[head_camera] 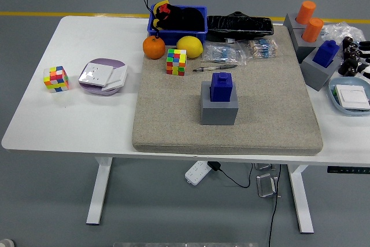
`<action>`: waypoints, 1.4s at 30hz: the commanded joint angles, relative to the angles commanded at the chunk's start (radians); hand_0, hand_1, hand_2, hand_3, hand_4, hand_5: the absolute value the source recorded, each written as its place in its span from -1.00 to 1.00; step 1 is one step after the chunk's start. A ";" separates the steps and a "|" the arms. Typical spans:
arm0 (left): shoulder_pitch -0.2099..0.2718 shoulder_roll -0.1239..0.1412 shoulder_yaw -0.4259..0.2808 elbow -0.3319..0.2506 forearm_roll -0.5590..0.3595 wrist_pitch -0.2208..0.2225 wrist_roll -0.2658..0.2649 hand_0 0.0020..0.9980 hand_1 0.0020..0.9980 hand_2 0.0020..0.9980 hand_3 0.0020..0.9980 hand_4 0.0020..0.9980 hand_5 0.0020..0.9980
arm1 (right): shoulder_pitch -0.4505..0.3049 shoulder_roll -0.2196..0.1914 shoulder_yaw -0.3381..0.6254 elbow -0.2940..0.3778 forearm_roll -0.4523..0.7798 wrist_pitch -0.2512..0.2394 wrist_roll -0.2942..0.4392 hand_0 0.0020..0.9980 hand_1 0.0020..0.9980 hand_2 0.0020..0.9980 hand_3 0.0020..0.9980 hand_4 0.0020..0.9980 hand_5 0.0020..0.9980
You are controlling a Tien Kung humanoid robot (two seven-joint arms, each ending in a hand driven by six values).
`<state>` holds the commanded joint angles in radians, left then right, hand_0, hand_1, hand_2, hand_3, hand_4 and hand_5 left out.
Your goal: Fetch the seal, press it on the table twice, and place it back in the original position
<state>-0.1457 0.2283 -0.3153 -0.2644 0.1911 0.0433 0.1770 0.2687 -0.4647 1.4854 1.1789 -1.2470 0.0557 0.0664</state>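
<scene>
A dark blue seal (222,87) stands upright in a grey block holder (219,108) near the middle of the beige felt mat (272,114). Nothing touches it. Only part of my right hand (354,56) shows, black, at the picture's right edge, just beyond a second blue seal (328,52) in its own grey holder (315,70). That hand is far from the centre seal and holds nothing that I can see. My left arm is out of view.
Behind the centre seal lie a pen (213,67), a colour cube (176,62), an orange (154,47), a lemon (189,46), a blue bin (178,24) and bagged parts (225,53). Two orange cylinders (309,20) stand at back right. A plate (350,96) sits right; a cube (56,78) and dish (103,76) left.
</scene>
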 joint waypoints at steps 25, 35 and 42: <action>0.001 0.004 0.005 -0.001 0.003 0.000 0.001 0.59 0.49 0.48 0.53 0.25 -0.11 | 0.000 -0.003 -0.007 -0.001 0.002 -0.003 0.001 0.56 0.41 0.43 0.40 0.82 -0.44; 0.001 0.003 0.003 -0.001 0.004 0.000 0.001 0.59 0.49 0.48 0.53 0.25 -0.11 | 0.000 -0.001 0.001 0.003 0.003 -0.006 0.003 0.56 0.40 0.43 0.40 0.81 -0.44; 0.001 0.002 0.002 0.000 0.004 0.000 0.001 0.59 0.49 0.47 0.53 0.25 -0.11 | -0.003 -0.001 0.002 0.004 0.003 -0.009 0.004 0.56 0.40 0.43 0.40 0.81 -0.44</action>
<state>-0.1444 0.2306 -0.3137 -0.2641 0.1947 0.0430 0.1779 0.2655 -0.4661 1.4877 1.1825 -1.2439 0.0463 0.0702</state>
